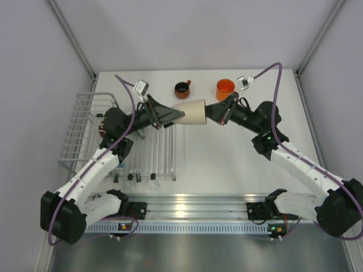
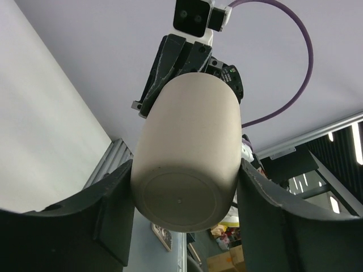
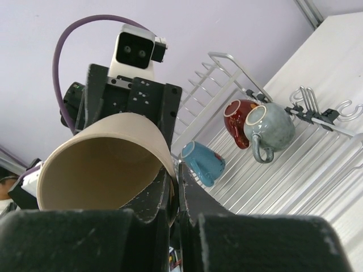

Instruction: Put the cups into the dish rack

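1. The cream-beige mug [image 1: 190,112] hangs sideways, 3 o'clock of the dish rack [image 1: 76,127], bridging both arms for a handover.
2. The right gripper [image 1: 210,111] pinches its rim wall.
3. The left gripper [image 1: 179,116] flanks the mug's base with wide jaws; whether they press yet is unclear.

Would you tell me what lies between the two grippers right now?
The cream-beige cup, on its side, fills the gap in the top view: right gripper pinches its rim, left gripper flanks its base.
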You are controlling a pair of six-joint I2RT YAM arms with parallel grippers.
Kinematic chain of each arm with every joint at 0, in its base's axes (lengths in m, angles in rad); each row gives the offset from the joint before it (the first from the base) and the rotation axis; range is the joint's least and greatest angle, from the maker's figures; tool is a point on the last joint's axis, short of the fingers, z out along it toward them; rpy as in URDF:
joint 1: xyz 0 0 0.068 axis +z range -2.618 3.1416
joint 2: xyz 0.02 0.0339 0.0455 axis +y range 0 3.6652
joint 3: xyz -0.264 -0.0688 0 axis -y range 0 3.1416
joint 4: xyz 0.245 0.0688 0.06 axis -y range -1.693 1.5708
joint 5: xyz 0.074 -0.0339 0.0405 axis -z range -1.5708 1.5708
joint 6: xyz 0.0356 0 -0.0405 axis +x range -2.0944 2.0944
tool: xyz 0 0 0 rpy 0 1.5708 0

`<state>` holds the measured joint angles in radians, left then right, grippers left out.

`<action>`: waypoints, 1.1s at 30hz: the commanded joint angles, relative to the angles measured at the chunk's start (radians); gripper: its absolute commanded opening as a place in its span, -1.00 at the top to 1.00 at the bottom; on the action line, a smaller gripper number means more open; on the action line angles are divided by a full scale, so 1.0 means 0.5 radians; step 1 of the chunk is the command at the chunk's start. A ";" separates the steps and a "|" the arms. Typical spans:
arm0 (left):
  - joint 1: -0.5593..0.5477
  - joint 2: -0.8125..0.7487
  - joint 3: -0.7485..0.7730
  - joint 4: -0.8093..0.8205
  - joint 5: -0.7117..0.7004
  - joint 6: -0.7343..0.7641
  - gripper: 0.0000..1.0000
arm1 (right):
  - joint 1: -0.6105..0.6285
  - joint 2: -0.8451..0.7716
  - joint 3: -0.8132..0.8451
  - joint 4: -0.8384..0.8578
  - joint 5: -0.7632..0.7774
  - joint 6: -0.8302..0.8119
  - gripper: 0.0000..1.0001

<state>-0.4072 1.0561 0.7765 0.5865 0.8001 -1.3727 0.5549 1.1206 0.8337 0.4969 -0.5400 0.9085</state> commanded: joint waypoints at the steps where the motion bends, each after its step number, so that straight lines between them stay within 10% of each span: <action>1: -0.023 -0.072 -0.001 0.241 0.035 -0.062 -0.01 | 0.041 0.035 0.066 0.126 0.000 -0.028 0.99; 7: -0.023 -0.057 -0.004 0.244 -0.008 -0.040 1.00 | 0.044 0.011 0.035 0.007 0.000 -0.105 0.30; 15: -0.017 -0.121 0.121 -0.427 -0.091 0.431 1.00 | 0.044 -0.182 0.167 -0.601 0.312 -0.445 -0.45; 22: -0.014 -0.090 0.631 -1.966 -0.719 1.521 1.00 | 0.041 -0.342 0.143 -0.917 0.482 -0.648 -0.69; 33: -0.014 0.311 1.165 -2.787 -1.688 2.067 1.00 | 0.038 -0.511 0.121 -1.141 0.592 -0.844 -0.94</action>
<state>-0.4156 1.1664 1.2980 -0.6479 0.1555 -0.4507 0.5629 0.9035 0.8593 -0.0551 -0.2718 0.5419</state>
